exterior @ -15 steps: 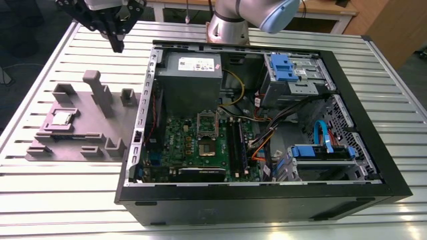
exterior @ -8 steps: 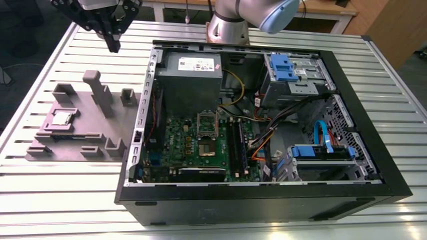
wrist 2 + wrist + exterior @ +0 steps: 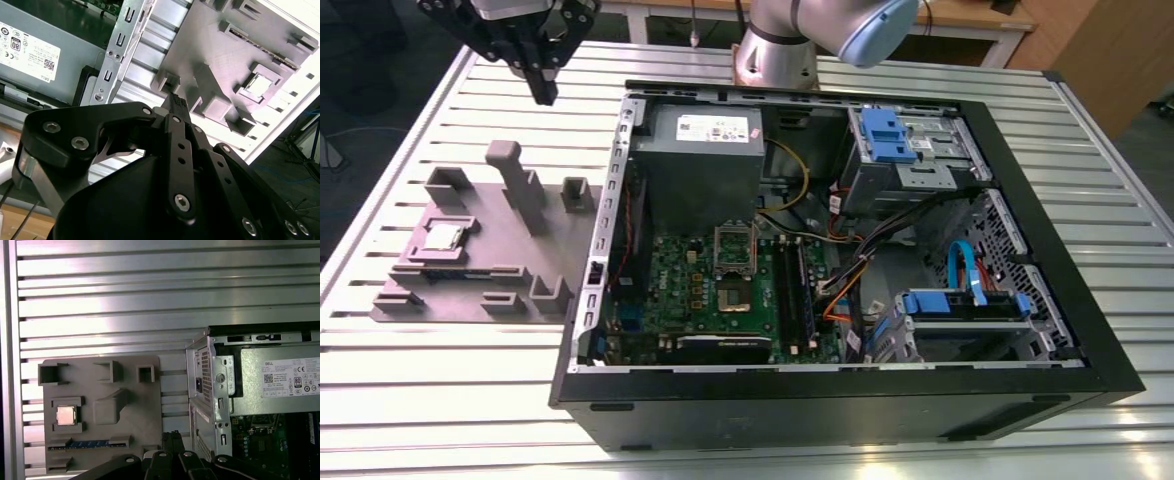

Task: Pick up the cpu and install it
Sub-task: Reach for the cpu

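Observation:
The cpu [image 3: 444,237] is a small silver square lying flat in a recess of the grey holder block [image 3: 480,290], on the table at the exterior view's left of the open computer case [image 3: 1067,330]. Both wrist views show the cpu [image 3: 260,85] [image 3: 66,415] in that recess. My gripper [image 3: 543,92] hangs high above the table beyond the holder block, well apart from the cpu. Its black fingers [image 3: 176,104] [image 3: 172,439] are pressed together, shut with nothing between them. The motherboard's socket [image 3: 734,250] lies inside the case with its metal frame visible.
The holder block has several upright posts [image 3: 520,190] and a blue-edged memory strip [image 3: 89,444]. Inside the case are the grey power supply [image 3: 700,150], blue drive brackets [image 3: 887,135], and loose cables [image 3: 854,270]. The robot base [image 3: 774,50] stands behind the case on the slatted metal table [image 3: 454,400].

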